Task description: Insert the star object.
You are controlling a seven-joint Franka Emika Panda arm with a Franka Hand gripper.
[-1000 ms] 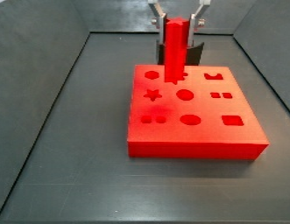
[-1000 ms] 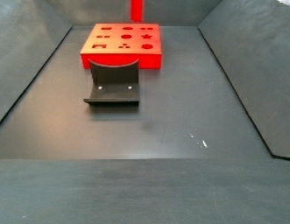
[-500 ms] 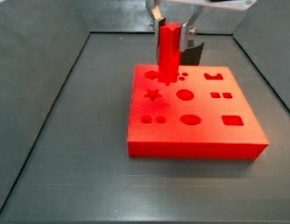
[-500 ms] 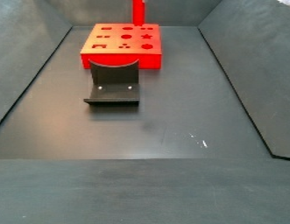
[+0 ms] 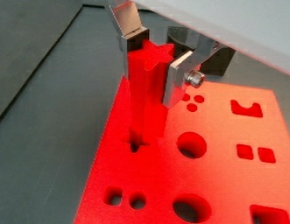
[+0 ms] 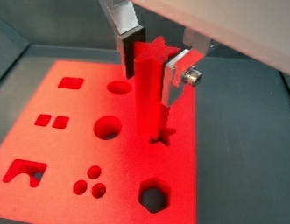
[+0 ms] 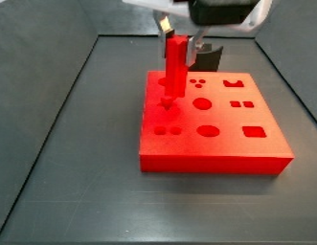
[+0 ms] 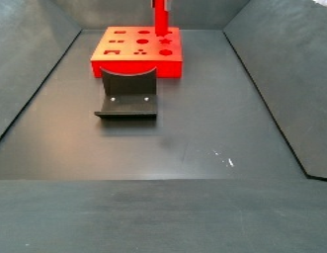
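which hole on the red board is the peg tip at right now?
The star-shaped hole: the star object, gripped upright by the gripper, meets the red board there. The hexagonal and round holes beside it stay open.

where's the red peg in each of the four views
Wrist view: the red peg stands upright mid-frame, held in the claw, its tip at the star hole.
Wrist view: the peg is central, its tip at the star hole.
Side view: the peg stands over the red board's far left part.
Side view: only a short stretch of the peg shows, at the top edge.
Shared landmark: the red board.
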